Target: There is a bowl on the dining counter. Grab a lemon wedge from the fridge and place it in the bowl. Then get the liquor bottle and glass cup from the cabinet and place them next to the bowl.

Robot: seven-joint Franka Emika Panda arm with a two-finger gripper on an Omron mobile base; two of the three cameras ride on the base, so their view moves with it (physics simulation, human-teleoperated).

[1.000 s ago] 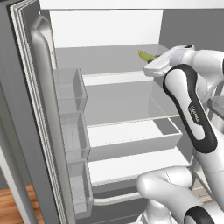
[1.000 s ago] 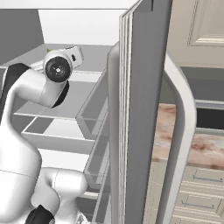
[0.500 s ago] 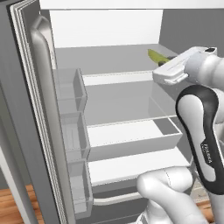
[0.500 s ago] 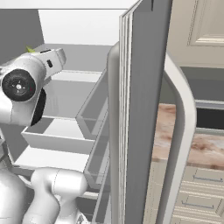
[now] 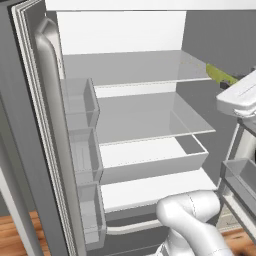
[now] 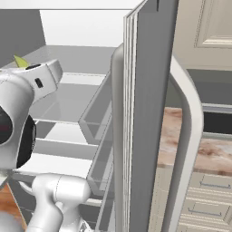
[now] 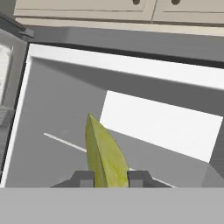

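Observation:
The yellow-green lemon wedge (image 7: 103, 151) stands pinched between my gripper's (image 7: 106, 178) two dark finger tips, so the gripper is shut on it. From the left base camera the lemon wedge (image 5: 220, 75) pokes out of the white hand at the right edge, level with the fridge's top shelf (image 5: 135, 70). The right base camera shows the lemon wedge (image 6: 20, 61) above the hand at far left. The fridge (image 5: 145, 125) stands open, its white shelves bare. The bowl, liquor bottle and glass cup are out of view.
The left fridge door (image 5: 47, 130) with its bins stands open at the left. The right fridge door (image 6: 149, 113) and its curved white handle (image 6: 192, 131) stand close to the arm. A stone-topped counter on cream drawers (image 6: 213, 154) lies behind it. Cream cabinet doors (image 7: 87, 8) hang above the fridge.
The hand has swung rightward in the left base view, drawing back from the top shelf with the lemon wedge still held. The arm's forearm has dropped out of the fridge opening.

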